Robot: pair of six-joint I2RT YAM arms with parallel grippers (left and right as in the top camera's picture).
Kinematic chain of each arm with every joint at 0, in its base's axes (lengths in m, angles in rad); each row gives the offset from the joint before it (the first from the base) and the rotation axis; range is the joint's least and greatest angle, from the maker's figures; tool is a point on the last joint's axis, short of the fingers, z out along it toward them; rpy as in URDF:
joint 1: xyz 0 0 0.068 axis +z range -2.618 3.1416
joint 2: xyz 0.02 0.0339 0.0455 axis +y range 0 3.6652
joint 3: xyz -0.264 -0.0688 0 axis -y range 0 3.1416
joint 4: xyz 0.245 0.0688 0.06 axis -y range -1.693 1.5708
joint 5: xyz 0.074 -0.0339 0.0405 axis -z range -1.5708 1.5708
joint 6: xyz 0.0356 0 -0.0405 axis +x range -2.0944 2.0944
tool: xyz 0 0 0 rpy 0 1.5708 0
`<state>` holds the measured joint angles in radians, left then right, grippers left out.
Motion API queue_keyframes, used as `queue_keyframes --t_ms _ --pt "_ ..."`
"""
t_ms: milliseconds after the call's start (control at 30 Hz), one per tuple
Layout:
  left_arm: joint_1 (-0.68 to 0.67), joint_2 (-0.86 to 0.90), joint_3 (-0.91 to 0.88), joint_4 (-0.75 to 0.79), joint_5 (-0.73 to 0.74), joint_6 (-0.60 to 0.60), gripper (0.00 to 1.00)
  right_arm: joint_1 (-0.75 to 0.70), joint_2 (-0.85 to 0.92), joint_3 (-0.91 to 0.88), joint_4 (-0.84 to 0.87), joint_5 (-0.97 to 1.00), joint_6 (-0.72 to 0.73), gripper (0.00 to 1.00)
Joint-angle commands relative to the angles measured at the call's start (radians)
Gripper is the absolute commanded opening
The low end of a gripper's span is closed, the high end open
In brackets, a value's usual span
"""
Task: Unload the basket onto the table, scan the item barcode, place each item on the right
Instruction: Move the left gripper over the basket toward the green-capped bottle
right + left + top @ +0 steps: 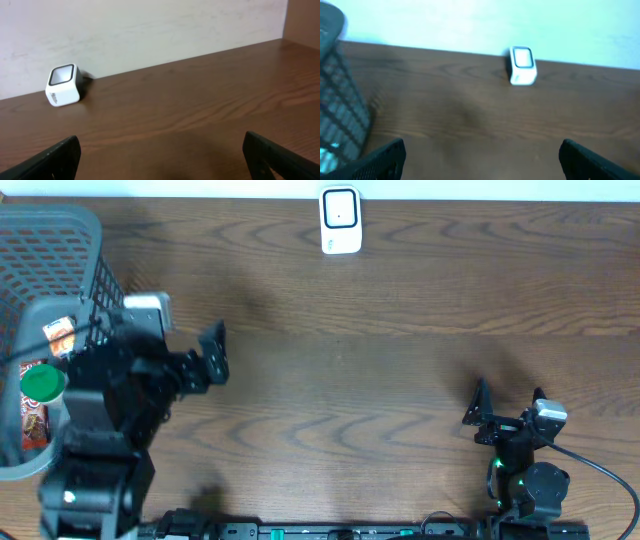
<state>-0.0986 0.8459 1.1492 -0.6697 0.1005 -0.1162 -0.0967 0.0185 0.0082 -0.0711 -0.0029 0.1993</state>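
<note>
At the left edge of the worktop point(400, 380) a grey mesh basket point(50, 240) holds the items: a green-capped container point(42, 383), a red packet point(35, 425) lying front to back, and an orange packet point(60, 335). No barcode is legible. The left jaws, spread and empty, hang just right of the basket, facing the white barcode scanner point(340, 221) at the far edge. The right jaws, also spread and empty, sit well apart, so the left pair is nearer.

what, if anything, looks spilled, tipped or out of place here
Nothing stands out: the white box-shaped scanner stands upright at the brown wooden table's far edge, and the items sit inside the grey plastic basket.
</note>
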Motion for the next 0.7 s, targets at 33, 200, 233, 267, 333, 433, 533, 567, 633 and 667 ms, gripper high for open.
queue_keyframes --t_ms 33,200,233,267,333,433,533,567,633,667 --pt "0.049 0.121 0.224 -0.104 -0.144 -0.022 0.98 0.007 0.001 -0.003 -0.003 0.012 0.01 0.99" --pt "0.226 0.299 0.527 -0.28 -0.146 -0.088 0.98 0.007 0.001 -0.003 -0.003 0.012 0.01 0.99" --pt "0.272 0.33 0.581 -0.304 -0.146 -0.106 0.98 0.007 0.001 -0.003 -0.003 0.012 0.01 0.99" --pt "0.32 0.36 0.631 -0.327 -0.146 -0.124 0.98 0.007 0.001 -0.003 -0.003 0.012 0.01 0.99" --pt "0.416 0.412 0.711 -0.367 -0.146 -0.156 0.98 0.007 0.001 -0.003 -0.003 0.012 0.01 0.99" --pt "0.553 0.475 0.77 -0.428 -0.145 -0.214 0.98 0.007 0.001 -0.003 -0.003 0.012 0.01 0.99" --pt "0.67 0.536 0.77 -0.507 -0.145 -0.29 0.98 0.007 0.001 -0.003 -0.003 0.012 0.01 0.99" --pt "0.698 0.56 0.77 -0.538 -0.145 -0.314 0.98 0.007 0.001 -0.003 -0.003 0.012 0.01 0.99" --pt "0.743 0.614 0.768 -0.588 -0.145 -0.353 0.98 0.007 0.001 -0.003 -0.003 0.012 0.01 0.99" --pt "0.761 0.641 0.766 -0.606 -0.145 -0.372 0.97 0.007 0.001 -0.003 -0.003 0.012 0.01 0.99"
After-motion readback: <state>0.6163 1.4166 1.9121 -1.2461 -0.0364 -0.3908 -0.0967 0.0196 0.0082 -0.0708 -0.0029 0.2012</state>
